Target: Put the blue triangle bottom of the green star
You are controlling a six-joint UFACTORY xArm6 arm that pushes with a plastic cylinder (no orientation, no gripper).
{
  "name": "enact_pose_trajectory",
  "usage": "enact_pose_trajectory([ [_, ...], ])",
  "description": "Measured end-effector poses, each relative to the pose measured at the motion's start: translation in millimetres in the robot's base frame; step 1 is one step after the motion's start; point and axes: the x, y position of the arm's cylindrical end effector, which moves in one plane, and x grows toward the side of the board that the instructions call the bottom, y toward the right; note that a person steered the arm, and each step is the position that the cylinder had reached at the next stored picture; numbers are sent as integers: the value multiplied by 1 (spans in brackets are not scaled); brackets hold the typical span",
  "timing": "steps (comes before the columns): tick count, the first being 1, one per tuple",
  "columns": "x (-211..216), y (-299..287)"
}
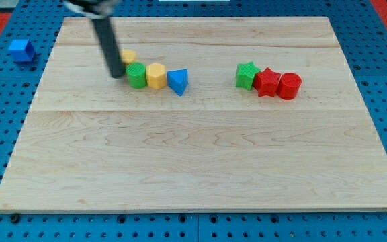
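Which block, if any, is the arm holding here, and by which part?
None. My tip is a bare rod that cannot grip; it stands just left of the green cylinder, well away from the blue triangle.

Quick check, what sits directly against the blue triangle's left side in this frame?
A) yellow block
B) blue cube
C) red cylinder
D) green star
A: the yellow block touches the left side of the blue triangle, with a green cylinder next along the row and my tip just left of that; the green star stands apart to the view's right.
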Motion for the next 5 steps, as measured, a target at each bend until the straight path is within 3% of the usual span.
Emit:
enact_pose_trajectory([
  [1,26,60],
  [3,24,155],
  [4,30,154],
  [5,30,114],
])
